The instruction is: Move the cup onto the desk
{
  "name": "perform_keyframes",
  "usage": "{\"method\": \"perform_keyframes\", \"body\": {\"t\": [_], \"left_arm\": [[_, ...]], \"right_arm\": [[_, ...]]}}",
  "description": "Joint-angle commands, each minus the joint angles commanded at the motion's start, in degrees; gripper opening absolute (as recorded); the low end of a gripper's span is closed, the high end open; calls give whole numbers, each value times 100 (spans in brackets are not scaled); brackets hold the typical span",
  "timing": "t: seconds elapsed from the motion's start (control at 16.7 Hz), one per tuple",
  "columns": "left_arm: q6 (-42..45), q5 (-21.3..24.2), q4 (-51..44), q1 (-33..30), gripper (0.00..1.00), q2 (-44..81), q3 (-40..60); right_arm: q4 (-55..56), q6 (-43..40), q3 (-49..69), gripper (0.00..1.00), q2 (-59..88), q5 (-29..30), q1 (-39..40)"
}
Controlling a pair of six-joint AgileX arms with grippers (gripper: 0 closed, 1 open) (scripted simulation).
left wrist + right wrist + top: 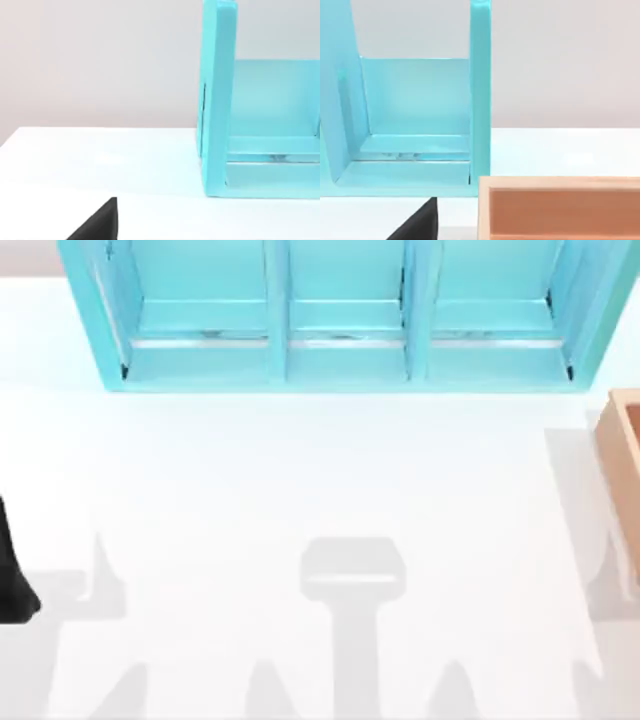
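Observation:
The cup is out of view. The desk is a plain white tabletop spreading across the top view, with grey shadows of the arms on its near part. A black piece of my left arm pokes in at the desk's left edge. In the left wrist view, a dark wedge of my left gripper hangs low over the desk, near the shelf's left end. A dark wedge of my right gripper hangs over the desk, in front of the shelf's right bay.
A turquoise three-bay shelf unit stands along the back of the desk, its bays open toward the front. A tan wooden box sits at the right edge; the right wrist view shows this box close by.

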Motion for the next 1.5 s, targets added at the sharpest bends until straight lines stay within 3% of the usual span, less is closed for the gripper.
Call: {"method": "perform_keyframes", "body": {"t": [0.36, 1.08, 1.5], "left_arm": [[0, 0, 0, 0, 100, 0, 0], [0, 0, 0, 0, 100, 0, 0], [0, 0, 0, 0, 100, 0, 0]], "right_arm": [[-617, -314, 616, 100, 624, 12, -327], [-5699, -2438, 4866, 100, 6379, -17, -2482], [-7239, -3141, 6345, 100, 8069, -20, -3192]]}}
